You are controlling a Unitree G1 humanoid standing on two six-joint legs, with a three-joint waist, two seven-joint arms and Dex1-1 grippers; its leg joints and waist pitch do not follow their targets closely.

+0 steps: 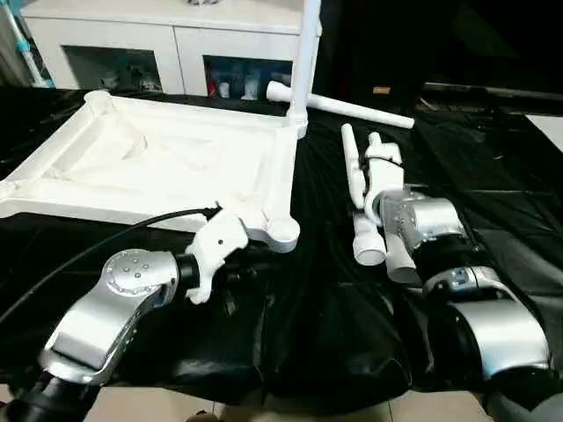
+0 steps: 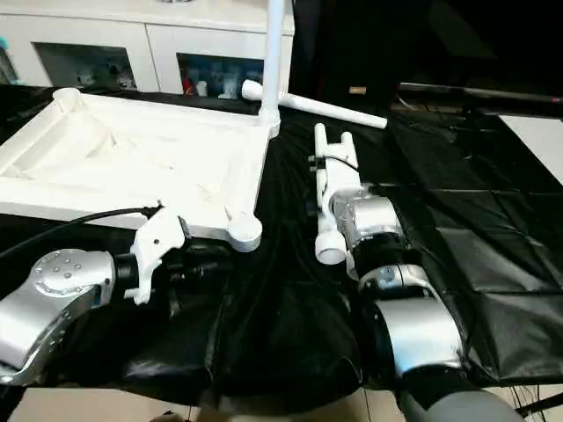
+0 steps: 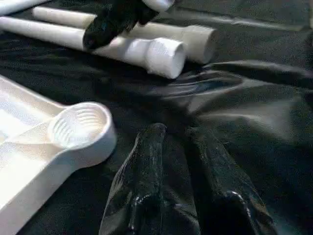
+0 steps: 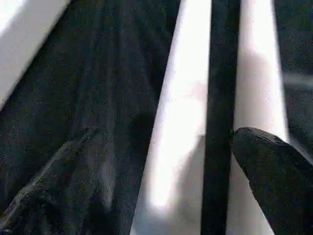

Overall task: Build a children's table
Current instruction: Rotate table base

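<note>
From the head cameras, the white tabletop (image 1: 167, 163) lies upside down on the black sheet (image 1: 334, 325), with its ribbed underside facing up. One white leg (image 1: 303, 57) stands upright in the far corner socket on the robot's right side. Another leg (image 1: 343, 105) lies flat on the sheet behind this corner. Two more legs (image 1: 361, 198) lie side by side on the sheet at the right of the tabletop, their wide ends toward the robot. The right forearm (image 1: 422, 224) reaches over these two legs. The left forearm (image 1: 132, 286) is low at the near edge of the tabletop, close to the empty near corner socket (image 1: 283, 233). Behind the tabletop stands a white cabinet (image 1: 167, 44) with glass doors.

In the left wrist view, the left gripper (image 3: 178, 142) is well above the black sheet, its two black fingers near together with a narrow gap and nothing between them. The empty corner socket is just beside it. The ends of the two lying legs are further away, with one black finger of the right gripper (image 3: 110, 24) over them.

In the right wrist view, the right gripper (image 4: 161, 147) is spread wide over the two lying legs. One finger is left of both legs, the other is over the right leg, and nothing is grasped.
</note>
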